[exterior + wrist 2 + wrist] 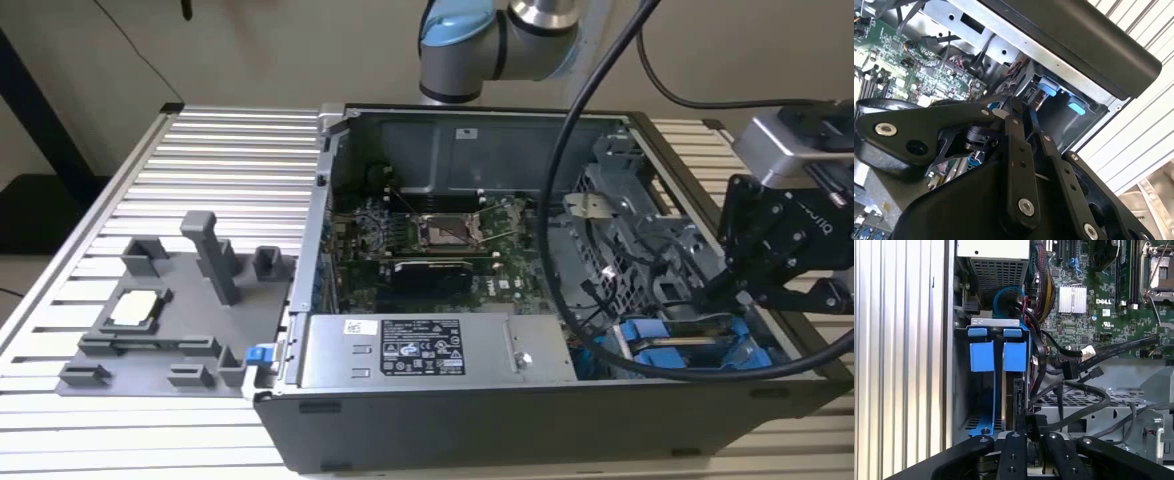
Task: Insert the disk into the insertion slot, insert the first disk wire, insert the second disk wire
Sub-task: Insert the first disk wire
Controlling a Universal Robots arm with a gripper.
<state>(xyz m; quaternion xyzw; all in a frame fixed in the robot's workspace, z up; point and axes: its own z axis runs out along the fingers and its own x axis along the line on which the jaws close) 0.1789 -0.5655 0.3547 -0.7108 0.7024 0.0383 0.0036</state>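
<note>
Working on the first wire, by the look of it. Disk [1015,356] sits in the slot [976,400] at the corner of the case [534,420] toward the exterior view's right. Its blue tabs poke out at the mouth, so that part looks done.

Claw [1032,437] hangs right over the disk's edge, jaws close together. As best I can judge from the first wrist view, it's clamped on a small black plug [1034,421].

Tips for doing this bit well, imo:
- Hold the plug square to the disk's socket, no tilt, and push straight along the disk rather than at an angle.
- Go slow, since a bundle of black cables [1040,352] crowds in just beside it and could snag.
- Grip needs to be firm or the plug twists.
- The socket itself is hidden from me, so feel matters more than sight.
</note>
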